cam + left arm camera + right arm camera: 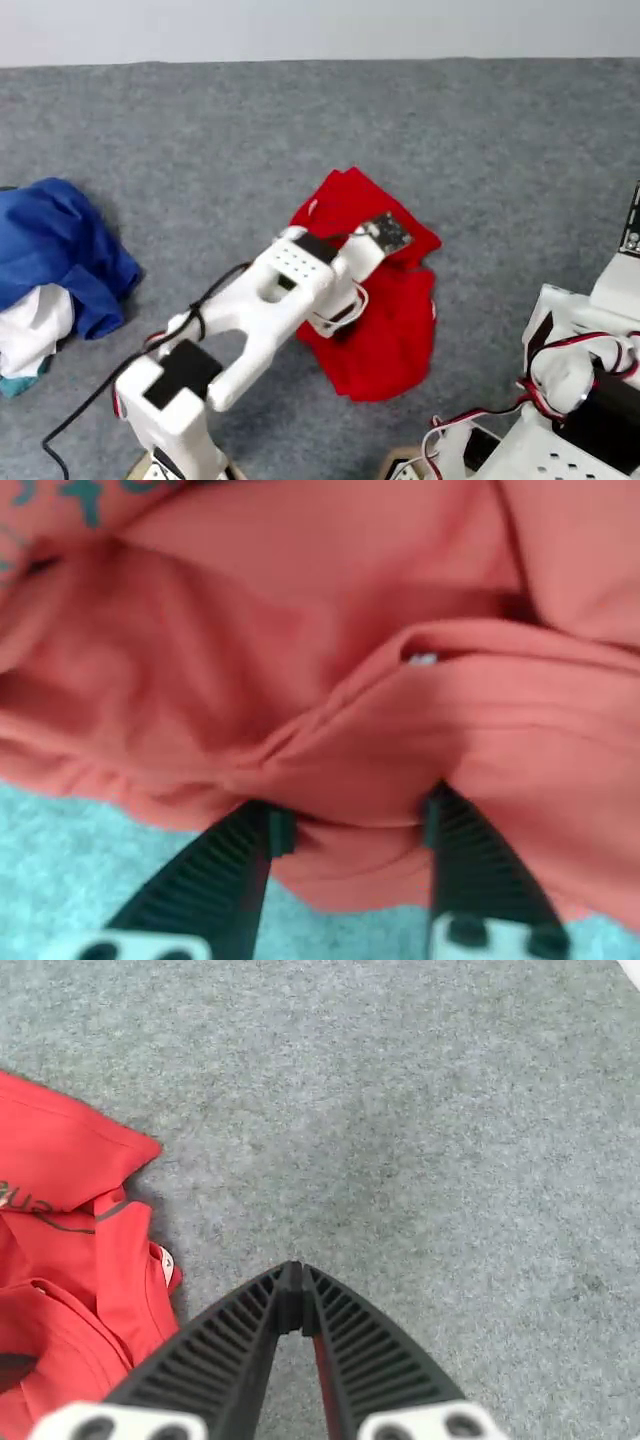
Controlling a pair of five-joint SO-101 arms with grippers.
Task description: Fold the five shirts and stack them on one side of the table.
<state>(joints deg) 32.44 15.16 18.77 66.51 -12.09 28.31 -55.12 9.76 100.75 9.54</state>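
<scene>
Seen from above, a crumpled red shirt (385,320) lies near the middle of the grey counter (480,150), with the left arm (265,300) stretched out over it from the near edge. At the counter's left edge a blue shirt (50,240) sits heaped partly over a white shirt (35,325), a scrap of teal cloth (15,382) showing beneath, the pile well apart from the red one. The right arm (575,400) is folded back at the near right corner. From the left wrist, the left tool (355,808) is spread wide at the red shirt's rumpled folds, its black ribbed fingers (225,875) straddling a hem at the garment's edge, where grey counter shows. The cloth lies between the jaws but is not pinched. From the right wrist, the right tool (296,1278) is closed tip to tip with nothing in it, poised over the grey counter. The red shirt, its collar and a bit of printed lettering visible, lies off to one side, clear of the tool.
</scene>
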